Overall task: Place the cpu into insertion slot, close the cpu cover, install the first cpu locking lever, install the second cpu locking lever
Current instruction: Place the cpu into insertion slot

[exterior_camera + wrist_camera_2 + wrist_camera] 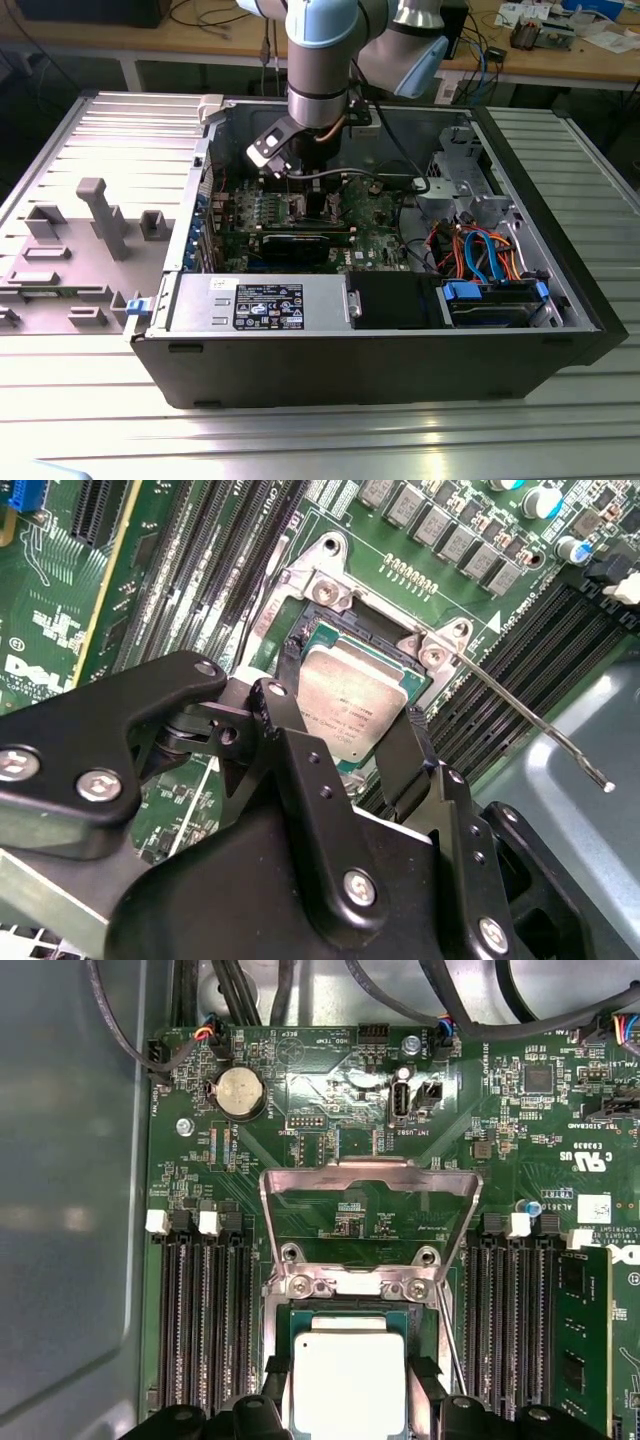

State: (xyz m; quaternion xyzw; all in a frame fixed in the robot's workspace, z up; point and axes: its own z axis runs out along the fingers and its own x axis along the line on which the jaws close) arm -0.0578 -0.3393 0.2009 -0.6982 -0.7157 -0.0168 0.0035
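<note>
Gripper (348,702): fingers (290,675) closed in on two opposite edges of the cpu (348,1380), which sits level in or just over the insertion slot (372,623). Judged light, stiff and fragile: the edges are the only safe hold, the metal top is slick, and any tilt risks the contacts beneath. The cpu cover (370,1168) stands swung back and one locking lever (530,725) juts free to one side, so it is open above but tight laterally, with memory slots (200,1310) close on both flanks.
</note>
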